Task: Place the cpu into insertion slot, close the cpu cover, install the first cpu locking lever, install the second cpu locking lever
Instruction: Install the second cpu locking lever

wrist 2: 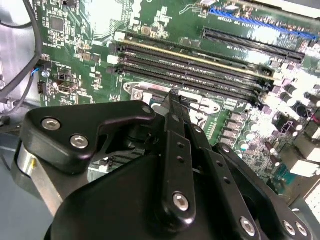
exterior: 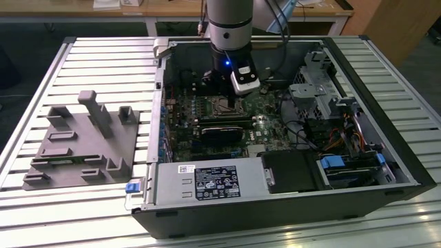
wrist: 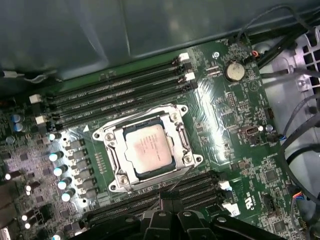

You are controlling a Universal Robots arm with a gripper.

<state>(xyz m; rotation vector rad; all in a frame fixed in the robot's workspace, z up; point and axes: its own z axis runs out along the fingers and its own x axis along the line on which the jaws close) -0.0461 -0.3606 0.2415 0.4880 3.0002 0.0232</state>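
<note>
- Where the board lies open beneath me, the cpu (wrist: pixel 149 150) sits flat in its socket, a pale silvery-tan square with faint print on its face.
- One cover (wrist: pixel 150 146), a silvery metal frame, lies down around the chip, and the chip's face shows through the cover's square opening.
- One cpu and one cover are all I count; in the first wrist view dark memory slots (wrist: pixel 120 92) run in banks on both sides of the socket.
- My claw (wrist: pixel 170 220) hangs just beside the socket, over the nearer bank of slots, apart from the chip and touching nothing I can see.
- My fingers stand together; I hold nothing that I can make out.
- From the exterior view, my claw (exterior: pixel 224 85) is lowered into the open case (exterior: pixel 406 170), right above the socket (exterior: pixel 222 107) on the green board (exterior: pixel 272 121).
- On the slatted table (exterior: pixel 103 57), toward the exterior view's left, stands one grey fixture (exterior: pixel 82 142).
</note>
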